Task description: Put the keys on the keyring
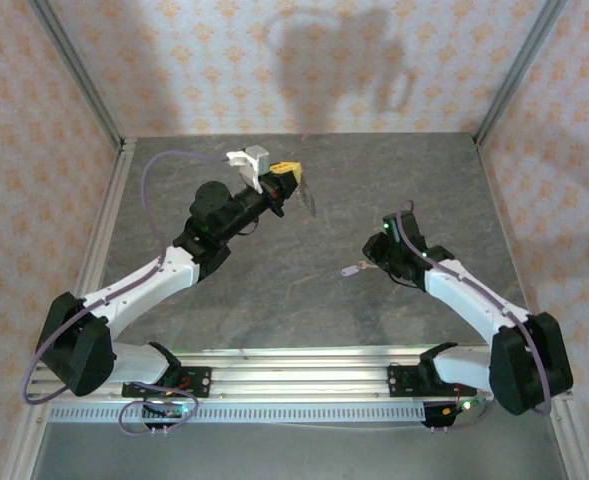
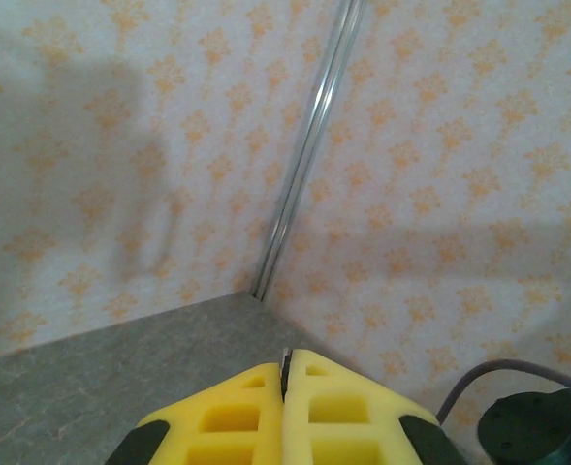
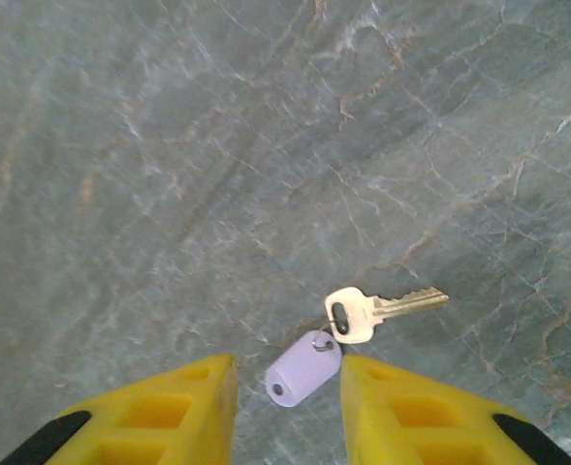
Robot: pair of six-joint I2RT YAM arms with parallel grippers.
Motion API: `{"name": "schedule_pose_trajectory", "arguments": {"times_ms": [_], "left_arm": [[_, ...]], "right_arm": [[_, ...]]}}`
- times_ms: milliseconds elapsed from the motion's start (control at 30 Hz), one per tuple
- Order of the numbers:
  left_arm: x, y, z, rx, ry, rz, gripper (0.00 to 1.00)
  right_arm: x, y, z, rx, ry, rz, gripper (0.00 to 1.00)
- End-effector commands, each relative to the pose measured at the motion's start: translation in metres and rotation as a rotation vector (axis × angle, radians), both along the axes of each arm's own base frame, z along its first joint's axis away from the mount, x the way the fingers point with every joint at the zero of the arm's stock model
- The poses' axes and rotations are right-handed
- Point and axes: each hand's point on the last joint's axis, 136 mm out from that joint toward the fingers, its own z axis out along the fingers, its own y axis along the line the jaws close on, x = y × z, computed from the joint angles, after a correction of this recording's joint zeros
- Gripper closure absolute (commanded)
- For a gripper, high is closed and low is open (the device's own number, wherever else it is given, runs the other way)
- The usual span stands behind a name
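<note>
Right wrist view: your right claw (image 3: 287, 366) stands apart, lilac tag (image 3: 302, 373) below its fingers, key (image 3: 367, 310) just beyond, blade pointing right.

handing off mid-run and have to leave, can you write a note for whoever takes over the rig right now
Left hand: shut, raised over the table, pinching a thin loop that dangles from it, apparently the keyring.
Right hand: open, low, hovering over the lilac tag.
Key: flat on the table, joined to the tag by a small ring, not gripped.
Done: keyring lifted. Left: grasp the key, thread it onto the keyring.
</note>
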Motion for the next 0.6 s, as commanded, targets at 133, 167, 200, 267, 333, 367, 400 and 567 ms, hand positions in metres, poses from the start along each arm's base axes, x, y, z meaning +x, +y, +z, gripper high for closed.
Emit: {"name": "schedule_pose_trajectory", "arguments": {"times_ms": [133,167,200,267,333,367,400,567], "left_arm": [[-0.024,0.019,0.040,-0.108,-0.094,0.023,1.00],[-0.025,0.021,0.040,-0.107,-0.094,0.027,1.00],[-0.026,0.022,0.042,-0.108,-0.097,0.028,1.00],[-0.028,0.023,0.043,-0.102,-0.102,0.026,1.00],[-0.030,0.022,0.046,-0.102,-0.109,0.020,1.00],[-0.031,0.022,0.047,-0.101,-0.112,0.015,1.00],[-0.031,0.021,0.048,-0.100,-0.114,0.012,1.00],[-0.032,0.018,0.050,-0.098,-0.118,-0.004,1.00]], "right_arm": [[-0.003,-0.006,-0.016,-0.236,0.113,0.041,0.70],[-0.002,-0.006,-0.017,-0.245,0.119,0.039,0.70],[-0.002,-0.006,-0.018,-0.255,0.124,0.039,0.71],[-0.002,-0.004,-0.021,-0.265,0.130,0.035,0.71],[-0.001,0.000,-0.025,-0.264,0.139,0.035,0.71],[0.000,0.003,-0.028,-0.266,0.145,0.037,0.71],[0.001,0.005,-0.030,-0.270,0.151,0.040,0.71],[0.005,0.014,-0.037,-0.294,0.161,0.053,0.72]]}}
